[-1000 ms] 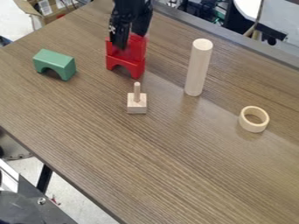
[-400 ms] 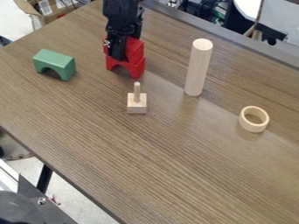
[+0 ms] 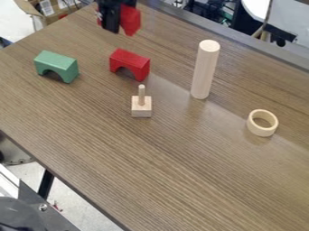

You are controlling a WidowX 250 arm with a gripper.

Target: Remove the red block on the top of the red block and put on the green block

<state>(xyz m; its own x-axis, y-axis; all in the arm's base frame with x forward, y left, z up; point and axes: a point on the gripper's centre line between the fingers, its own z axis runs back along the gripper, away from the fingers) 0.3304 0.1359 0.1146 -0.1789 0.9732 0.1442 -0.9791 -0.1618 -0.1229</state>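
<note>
Holds upper red block [image 3: 131,20] clamped in black gripper [image 3: 113,24], with lower red block [image 3: 132,62] below gripper and green block [image 3: 57,62] below it toward view-left. Looks light, stiff, hard to break, maybe slightly slick; best gripped across flat opposite faces. Can't make out exact contact or far side behind gripper, nor arm beyond top edge.

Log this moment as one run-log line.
gripper: holding raised red block | red arch: on table | green block: on table, top bare | placement: not done
</note>
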